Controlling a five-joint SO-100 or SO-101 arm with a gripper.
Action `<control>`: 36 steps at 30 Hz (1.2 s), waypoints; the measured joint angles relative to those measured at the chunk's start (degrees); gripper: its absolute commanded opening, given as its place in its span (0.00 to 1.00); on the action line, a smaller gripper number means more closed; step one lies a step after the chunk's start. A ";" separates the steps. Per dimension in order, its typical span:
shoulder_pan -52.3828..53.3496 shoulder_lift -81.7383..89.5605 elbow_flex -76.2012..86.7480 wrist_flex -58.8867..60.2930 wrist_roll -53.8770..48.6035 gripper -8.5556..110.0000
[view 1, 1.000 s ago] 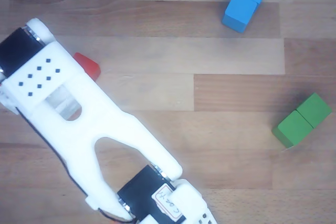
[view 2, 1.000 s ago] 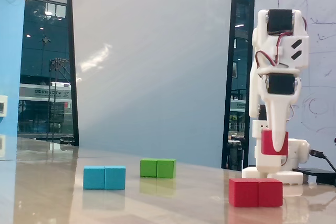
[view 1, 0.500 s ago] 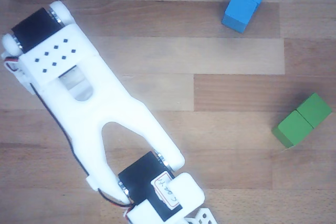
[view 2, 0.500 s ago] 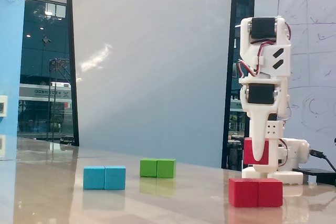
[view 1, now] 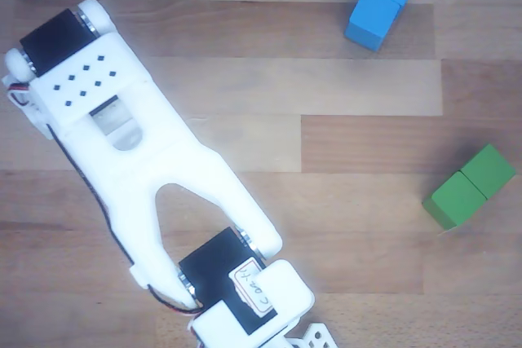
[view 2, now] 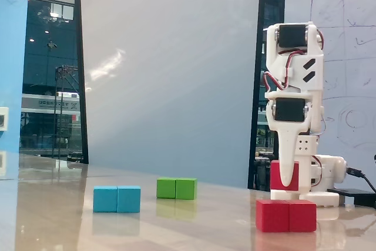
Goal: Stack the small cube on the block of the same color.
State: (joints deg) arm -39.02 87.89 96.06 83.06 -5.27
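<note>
Fixed view | end effector [view 2: 285, 181] grips small cube [view 2: 275, 174] | just above red block [view 2: 286, 215]

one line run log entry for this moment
gripper: shut on small cube | cube: above middle of red block, gap visible | phase: placing

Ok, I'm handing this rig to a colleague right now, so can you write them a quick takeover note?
Gripper: shut on the small cube, held just above the red block in the fixed view; whether they touch I cannot tell.
The arm hides both in the other view.
Blue block and green block stand apart, not involved.
Done: cube picked and carried over the red block.
Left: set it down, release, back away.
</note>
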 measured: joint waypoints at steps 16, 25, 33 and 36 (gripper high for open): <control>0.09 -2.29 0.00 -1.93 0.00 0.12; 1.76 -2.29 0.00 -4.22 0.00 0.12; 1.76 -2.29 0.00 -4.22 0.00 0.12; 1.76 -2.29 0.00 -4.22 0.00 0.12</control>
State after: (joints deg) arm -37.27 85.61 96.06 78.84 -5.27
